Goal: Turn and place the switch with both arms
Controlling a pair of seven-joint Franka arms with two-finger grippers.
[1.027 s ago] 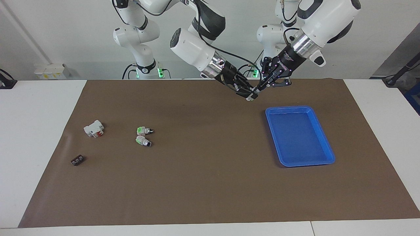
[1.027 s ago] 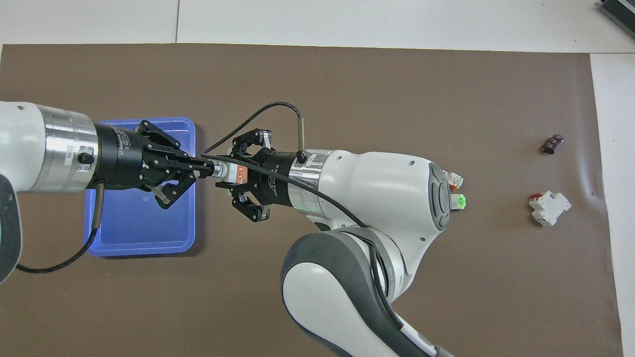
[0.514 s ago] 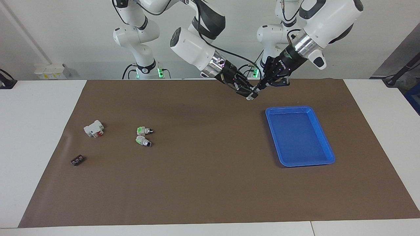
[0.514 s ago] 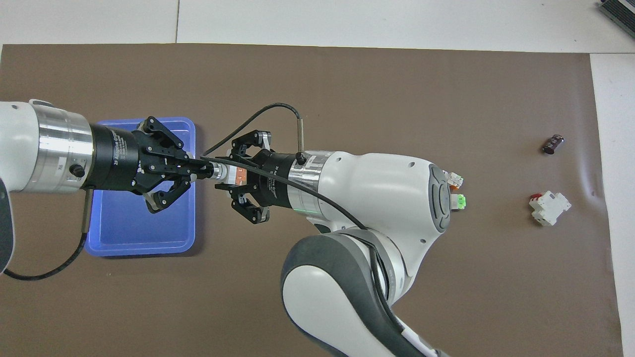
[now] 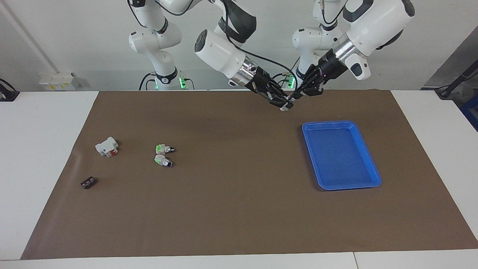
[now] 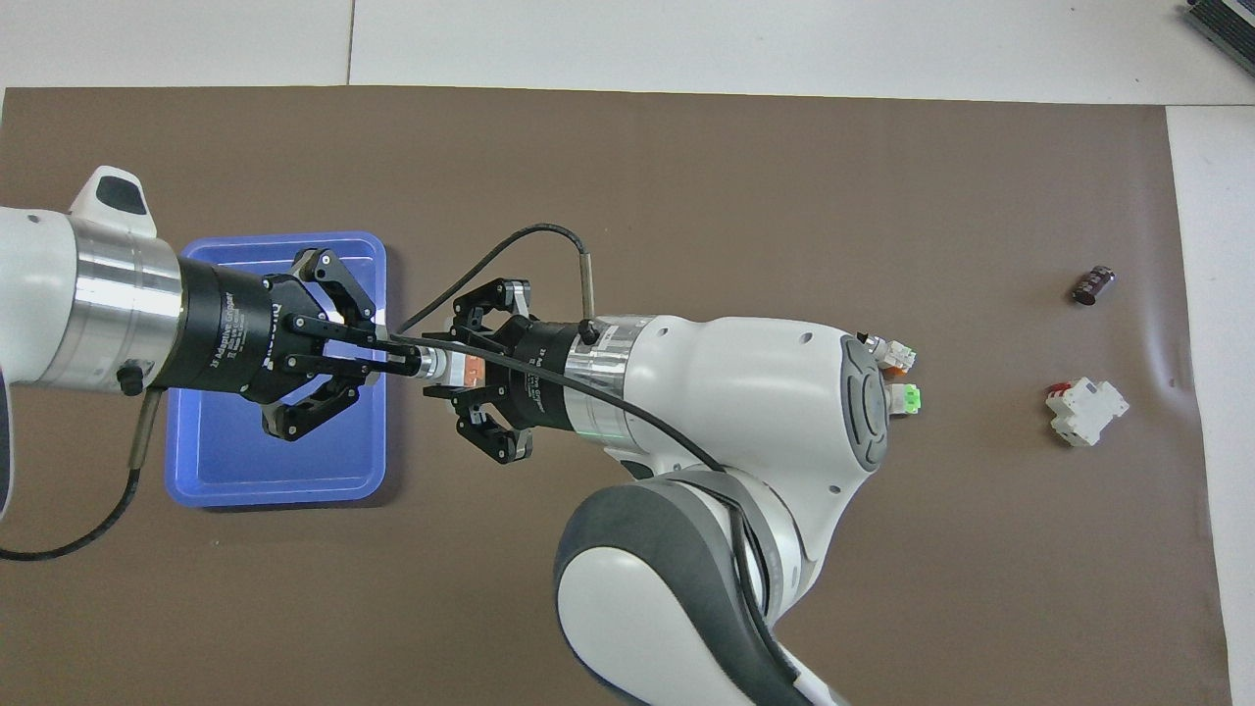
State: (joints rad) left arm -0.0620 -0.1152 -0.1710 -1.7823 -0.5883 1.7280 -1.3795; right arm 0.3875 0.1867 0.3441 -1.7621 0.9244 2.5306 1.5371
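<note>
Above the brown mat, over the middle of its depth and just clear of the middle of the blue tray's side facing the right arm's end, I see the switch [image 6: 459,369] held in the air between both claws. It shows a white-grey body, an orange end block and a dark knob end. The orange block points toward the right arm's wrist; the knob end points toward the left arm.

The right claw [image 6: 453,378] reaches in slanting downward from the right arm's end of the table, forearm stretched toward the tray. Its fingers are closed on the switch body at the orange end.

The left claw [image 6: 397,343] comes in from the left arm's end, its wrist over the tray in the overhead view. Its fingertips are drawn together on the knob end. The two claws meet tip to tip, both angled down toward the mat.

Resting on the mat toward the right arm's end: two green-ended switches [image 5: 163,154] side by side, a white-and-red breaker block [image 5: 107,146], and a small dark part [image 5: 87,182] nearest the table corner.
</note>
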